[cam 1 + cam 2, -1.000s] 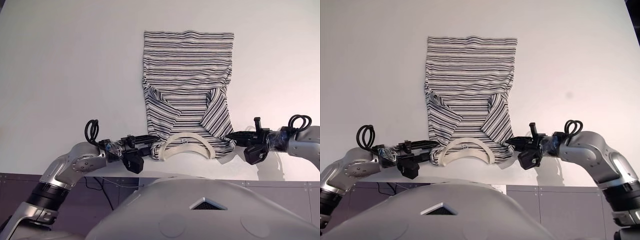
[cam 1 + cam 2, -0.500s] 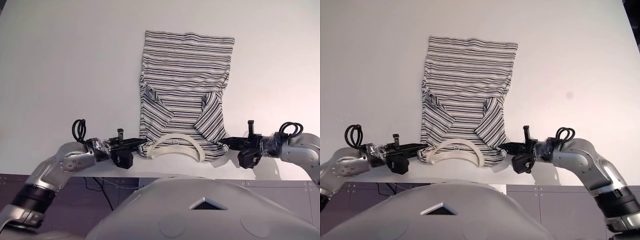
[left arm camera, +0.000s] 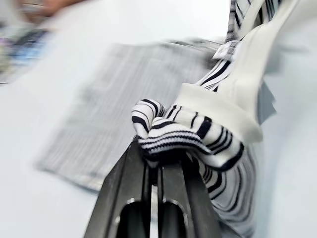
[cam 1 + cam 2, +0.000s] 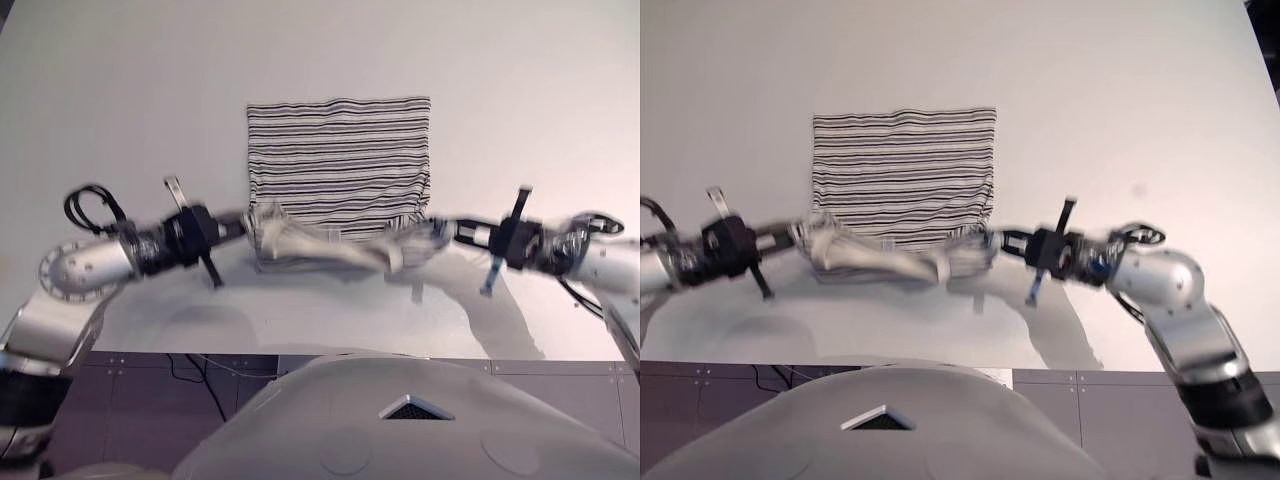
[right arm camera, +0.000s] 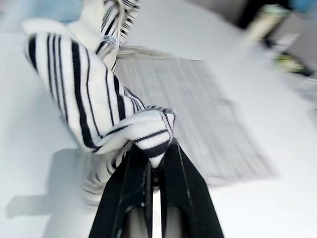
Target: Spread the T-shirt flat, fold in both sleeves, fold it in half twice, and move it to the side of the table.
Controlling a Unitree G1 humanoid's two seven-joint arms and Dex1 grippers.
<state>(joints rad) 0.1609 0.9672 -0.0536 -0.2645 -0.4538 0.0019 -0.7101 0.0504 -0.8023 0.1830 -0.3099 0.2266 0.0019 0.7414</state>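
Nearest to me, my left end effector (image 3: 157, 158) is clamped shut on the shirt corner on my left, with striped cloth bunched between its fingers. My right end effector (image 5: 156, 166) is pinched shut on the opposite corner the same way. Between them the collar (image 4: 320, 240) end of the T-shirt (image 4: 340, 160) is lifted off the tabletop (image 4: 120, 100). It's strung left to right in a sagging band, and both arms are about level and equally close to it.

Beyond that band the rest of the shirt lies flat, its long axis running straight away from me, and the far hem sits square at the far end. So the target edge is dead ahead of both end effectors. I judge the fold goes forward, carrying the held edge over the flat part towards that hem. The two arms need to travel parallel, or the stripes skew.
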